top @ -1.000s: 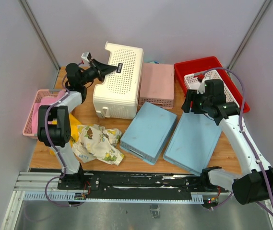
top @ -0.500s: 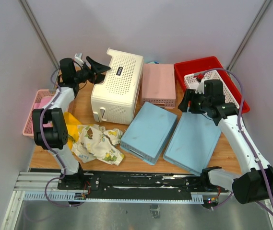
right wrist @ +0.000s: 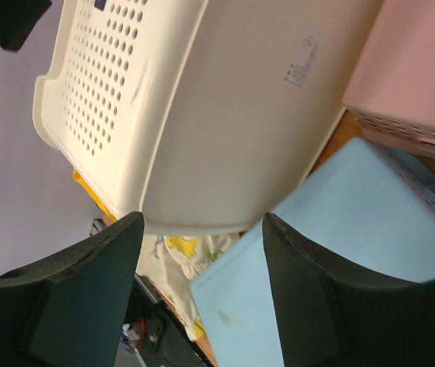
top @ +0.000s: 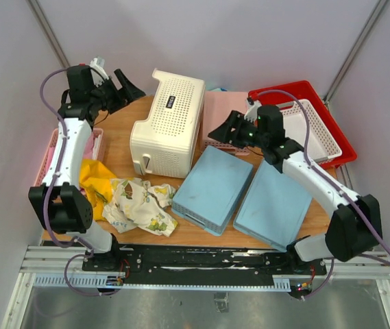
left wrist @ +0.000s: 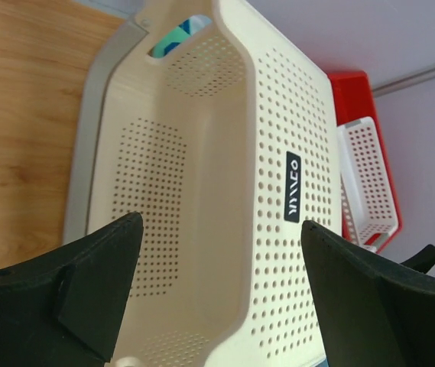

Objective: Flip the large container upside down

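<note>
The large container is a cream tub at the middle back of the table, its perforated, labelled wall facing up. In the right wrist view its smooth base faces my right gripper. My left gripper hovers off the tub's back left corner, open, touching nothing. In its own view the tub fills the gap ahead of the left gripper. My right gripper points left just off the tub's right side, over a pink basket, and is open. The right gripper has nothing between its fingers.
An upturned pink basket stands right of the tub. Two upturned blue baskets lie in front. A red tray holding a white lattice basket is back right. A pink basket, yellow cloth and patterned cloth lie left.
My left gripper let go of the tub's back left wall, opened and drew back to the left. My right arm swung left from the red tray to the tub's right side.
</note>
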### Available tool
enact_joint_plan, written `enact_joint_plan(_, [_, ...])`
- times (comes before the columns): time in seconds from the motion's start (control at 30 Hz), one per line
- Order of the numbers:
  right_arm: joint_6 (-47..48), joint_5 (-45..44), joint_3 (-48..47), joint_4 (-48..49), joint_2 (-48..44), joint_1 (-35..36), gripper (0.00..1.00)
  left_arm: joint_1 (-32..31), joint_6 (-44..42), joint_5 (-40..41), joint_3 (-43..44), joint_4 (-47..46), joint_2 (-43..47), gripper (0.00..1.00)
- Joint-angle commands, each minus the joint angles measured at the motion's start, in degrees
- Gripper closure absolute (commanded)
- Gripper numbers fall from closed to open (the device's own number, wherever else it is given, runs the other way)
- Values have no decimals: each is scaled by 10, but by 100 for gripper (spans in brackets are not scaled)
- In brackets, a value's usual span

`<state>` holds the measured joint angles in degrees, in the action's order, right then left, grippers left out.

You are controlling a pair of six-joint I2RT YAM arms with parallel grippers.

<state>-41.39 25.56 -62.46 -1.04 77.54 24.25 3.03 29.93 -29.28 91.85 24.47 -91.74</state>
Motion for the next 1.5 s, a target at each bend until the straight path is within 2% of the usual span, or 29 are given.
enact_joint_plan(0.0, [-100, 11, -53, 127, 60, 28, 35, -3, -84, 96, -20, 89, 80, 12])
enact_joint_plan(0.13, [-142, 6, -81, 166, 113, 33, 34, -4, -98, 107, -82, 103, 140, 14])
enact_joint_plan(0.23, [-172, 14, -103, 187, 153, 35, 34, -4, -103, 49, -137, 92, 168, 15])
enact_joint_plan(0.3, [-172, 22, -123, 190, 179, 37, 34, -6, -105, 26, -166, 88, 179, 16])
enact_joint_plan(0.43, [-169, 38, -171, 180, 220, 48, 33, -7, -101, 34, -214, 56, 197, 19])
enact_joint_plan(0.5, [-170, 52, -187, 186, 235, 54, 33, -7, -101, 42, -224, 48, 192, 25])
enact_joint_plan(0.67, [-186, 70, -191, 221, 237, 60, 33, -7, -99, 54, -245, 29, 187, 51])
enact_joint_plan(0.77, [-204, 86, -188, 247, 229, 64, 33, -7, -100, 51, -254, 21, 188, 59])
enact_joint_plan(0.83, [-219, 94, -186, 270, 227, 69, 33, -7, -103, 49, -256, 20, 187, 61])
enact_joint_plan(0.93, [-245, 109, -191, 295, 231, 78, 33, -7, -102, 45, -257, 16, 184, 57])
enact_joint_plan(1.03, [-271, 117, -195, 330, 233, 88, 33, -7, -102, 47, -254, 15, 181, 40])
enact_joint_plan(1.1, [-273, 118, -205, 336, 231, 95, 33, -7, -102, 54, -252, 16, 177, 32])
enact_joint_plan(1.3, [-211, 107, -285, 254, 233, 135, 32, -7, -104, 64, -251, 11, 172, 28])
enact_joint_plan(1.47, [-199, 103, -348, 232, 273, 163, 32, -7, -98, 70, -245, 0, 161, 19])
